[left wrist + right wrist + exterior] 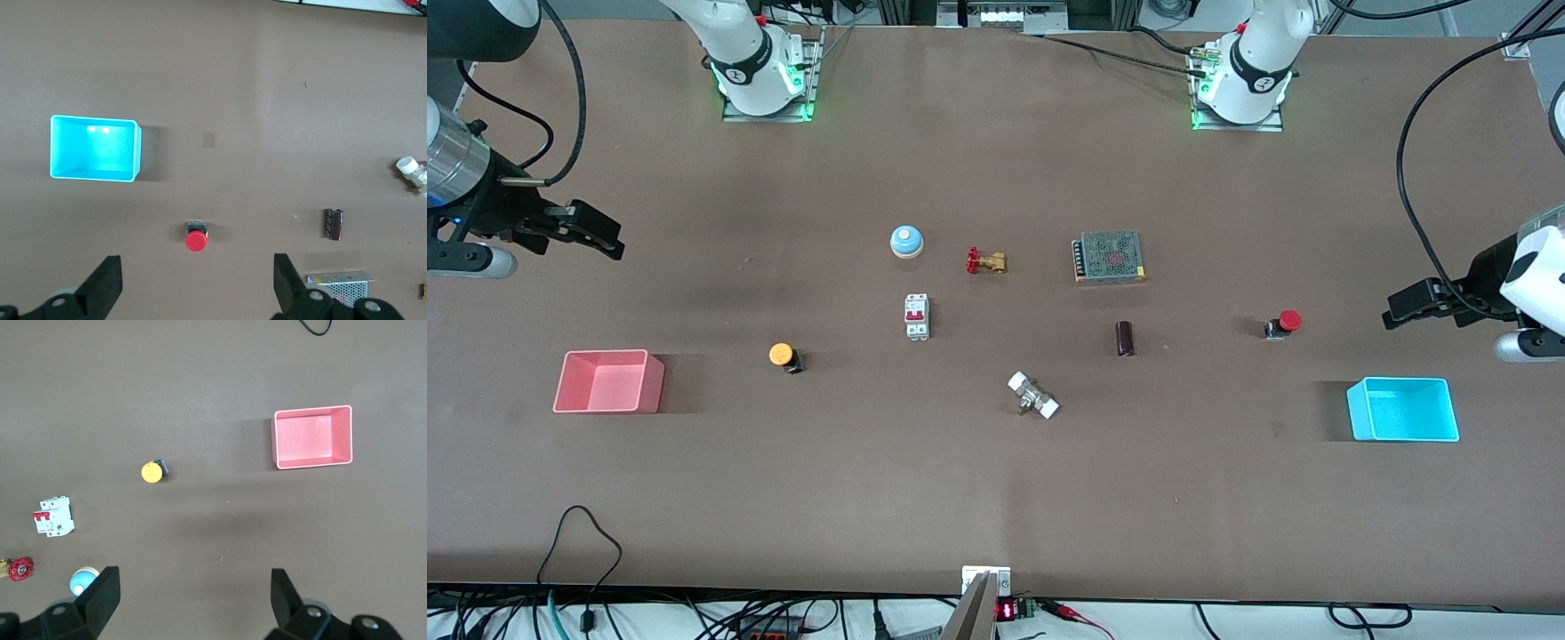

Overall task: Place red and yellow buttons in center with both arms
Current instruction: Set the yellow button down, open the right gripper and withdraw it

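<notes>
The red button [1284, 324] lies on the table toward the left arm's end, also in the left wrist view [195, 238]. The yellow button [784, 356] lies toward the right arm's end, also in the right wrist view [153, 471]. The table center [996, 338] is brown tabletop. My left gripper [1400, 307] hangs open and empty in the air at the left arm's end of the table; it shows in its wrist view [197, 283]. My right gripper [600, 236] hangs open and empty in the air at the right arm's end; it shows in its wrist view [193, 603].
A blue bell [906, 241], brass valve [986, 261], white breaker [917, 316], meshed power supply [1109, 257], dark cylinder [1125, 339] and white fitting [1033, 396] lie around the middle. A pink bin [607, 381] and a cyan bin [1402, 409] stand near the ends.
</notes>
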Controlling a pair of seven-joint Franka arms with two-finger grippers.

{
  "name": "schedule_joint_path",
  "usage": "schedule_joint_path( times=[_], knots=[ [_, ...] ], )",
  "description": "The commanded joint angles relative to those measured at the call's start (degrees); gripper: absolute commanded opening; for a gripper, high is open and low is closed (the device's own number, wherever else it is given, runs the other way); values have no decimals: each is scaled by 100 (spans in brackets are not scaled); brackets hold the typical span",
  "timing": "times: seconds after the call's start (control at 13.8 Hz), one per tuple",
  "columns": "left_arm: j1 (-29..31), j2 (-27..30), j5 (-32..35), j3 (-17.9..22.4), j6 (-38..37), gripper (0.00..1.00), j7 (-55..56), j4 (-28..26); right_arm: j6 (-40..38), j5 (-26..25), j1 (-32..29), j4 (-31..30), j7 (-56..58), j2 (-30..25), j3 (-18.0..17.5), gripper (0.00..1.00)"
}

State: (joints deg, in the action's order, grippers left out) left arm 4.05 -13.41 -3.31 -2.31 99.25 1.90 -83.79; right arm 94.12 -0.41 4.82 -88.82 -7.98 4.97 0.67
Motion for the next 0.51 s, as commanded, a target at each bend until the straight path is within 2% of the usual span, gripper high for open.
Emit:
schedule_joint_path(
  times=[0.0,0.43],
  knots=[
    [-18,381,120,29,-510,100,56,56,-95,94,-7,49,-72,4,-15,100],
    [8,726,112,-15,-520,100,30,-305,-113,103,-16,40,-3,-5,-6,100]
  ],
)
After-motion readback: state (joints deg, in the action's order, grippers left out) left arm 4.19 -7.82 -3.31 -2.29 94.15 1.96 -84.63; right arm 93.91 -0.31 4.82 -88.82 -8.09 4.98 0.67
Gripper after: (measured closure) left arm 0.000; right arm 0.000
